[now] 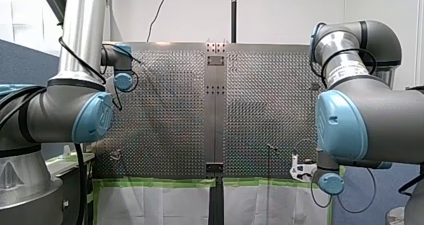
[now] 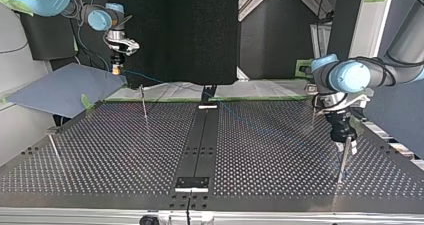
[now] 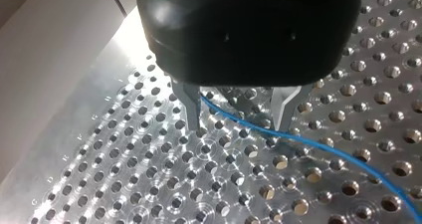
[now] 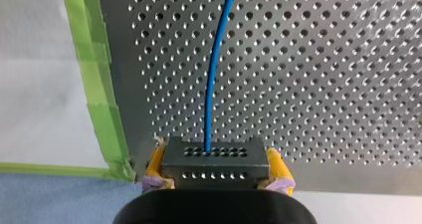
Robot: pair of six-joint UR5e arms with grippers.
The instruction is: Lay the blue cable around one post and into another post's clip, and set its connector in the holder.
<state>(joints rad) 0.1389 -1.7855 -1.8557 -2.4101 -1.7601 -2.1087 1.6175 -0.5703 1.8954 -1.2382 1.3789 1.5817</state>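
My right gripper (image 4: 215,157) is clamped on the black connector (image 4: 214,170), with its yellow pads (image 4: 155,162) pressed against both sides. The blue cable (image 4: 214,69) leaves the connector and runs straight ahead over the table (image 4: 323,84), near the green tape (image 4: 99,84) along its edge. In the top view this gripper hangs above the table's far edge at ten o'clock. The cable slopes from it toward four o'clock, where my left gripper (image 2: 346,141) sits low over the table, just beside a thin post (image 2: 343,160). The left wrist view shows that gripper open, its metal fingers (image 3: 191,107) apart with their tips close to the table. The cable passes between them, and I cannot tell whether it touches either.
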